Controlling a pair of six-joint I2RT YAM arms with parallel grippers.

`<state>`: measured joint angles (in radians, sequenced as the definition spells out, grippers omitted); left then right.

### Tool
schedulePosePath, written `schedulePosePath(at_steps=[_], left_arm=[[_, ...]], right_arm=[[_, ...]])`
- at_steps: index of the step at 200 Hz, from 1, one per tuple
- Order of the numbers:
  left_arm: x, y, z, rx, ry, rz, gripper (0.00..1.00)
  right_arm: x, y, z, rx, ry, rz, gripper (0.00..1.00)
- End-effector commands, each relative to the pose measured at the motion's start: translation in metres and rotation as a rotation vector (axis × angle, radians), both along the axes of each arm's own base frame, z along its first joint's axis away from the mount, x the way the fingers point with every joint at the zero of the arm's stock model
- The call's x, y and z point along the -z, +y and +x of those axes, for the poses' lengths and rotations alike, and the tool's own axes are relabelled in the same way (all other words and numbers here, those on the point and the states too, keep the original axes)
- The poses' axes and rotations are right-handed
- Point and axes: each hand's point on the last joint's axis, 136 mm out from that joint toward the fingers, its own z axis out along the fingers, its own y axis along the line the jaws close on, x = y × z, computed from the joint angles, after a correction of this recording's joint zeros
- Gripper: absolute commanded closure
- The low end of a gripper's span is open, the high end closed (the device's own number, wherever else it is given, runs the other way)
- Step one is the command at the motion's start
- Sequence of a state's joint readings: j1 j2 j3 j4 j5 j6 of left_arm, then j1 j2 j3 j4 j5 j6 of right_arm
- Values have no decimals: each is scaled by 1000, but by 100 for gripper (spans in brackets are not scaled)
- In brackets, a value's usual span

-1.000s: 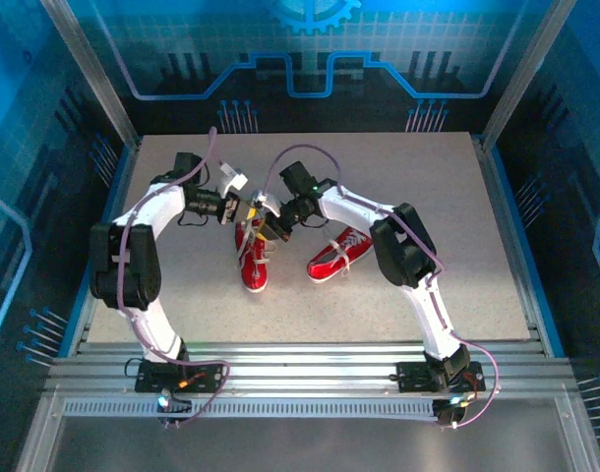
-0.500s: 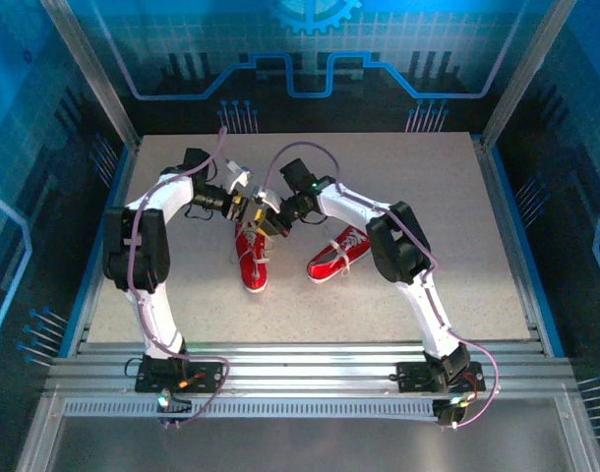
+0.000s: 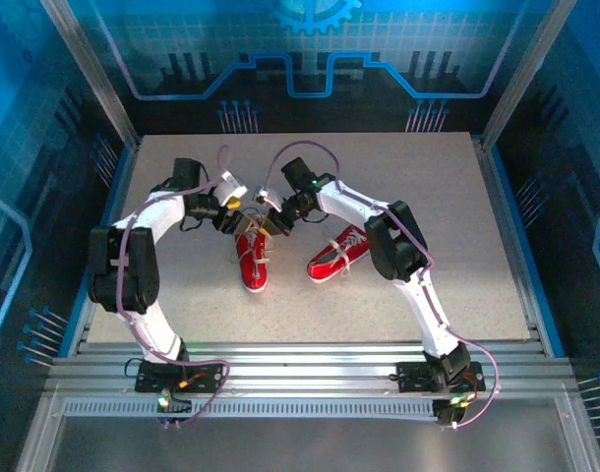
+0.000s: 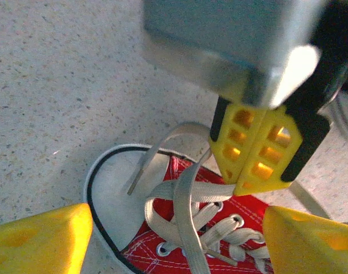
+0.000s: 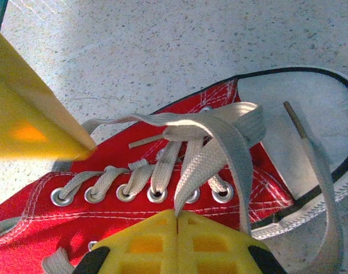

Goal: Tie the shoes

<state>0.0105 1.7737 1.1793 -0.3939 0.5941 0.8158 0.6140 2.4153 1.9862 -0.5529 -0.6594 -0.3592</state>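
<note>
White lace [image 5: 202, 165] pinched in right pincer [image 5: 177, 214], red sneaker [image 5: 105, 154] just below; left pincer [image 4: 179, 240] spread opposite. Advise taut lace, square grasp.

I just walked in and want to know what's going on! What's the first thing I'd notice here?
A red shoe sits in the middle of the table with both claws crowded over it. The right claw is shut, pinching a white lace pulled up from that shoe, and the left claw is open wide right beside it. A second red shoe lies just to the right.
</note>
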Motion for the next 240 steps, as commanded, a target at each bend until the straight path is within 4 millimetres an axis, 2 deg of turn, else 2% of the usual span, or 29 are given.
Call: schedulePosePath(at_steps=[1, 51, 119, 186, 215, 240], left_arm=[[5, 5, 15, 39, -136, 116, 21], [19, 2, 29, 86, -134, 149, 22], [40, -13, 20, 205, -74, 179, 22], [39, -9, 3, 240, -157, 240, 19], [34, -16, 7, 259, -192, 240, 19], [37, -25, 11, 284, -206, 246, 19]], right_arm=[[1, -1, 2, -2, 24, 4, 100], [0, 0, 3, -9, 20, 8, 100], [-2, 0, 4, -23, 16, 12, 100], [-1, -2, 4, -30, 22, 4, 100], [-4, -2, 4, -34, 22, 12, 100], [-7, -1, 4, -37, 26, 23, 100]])
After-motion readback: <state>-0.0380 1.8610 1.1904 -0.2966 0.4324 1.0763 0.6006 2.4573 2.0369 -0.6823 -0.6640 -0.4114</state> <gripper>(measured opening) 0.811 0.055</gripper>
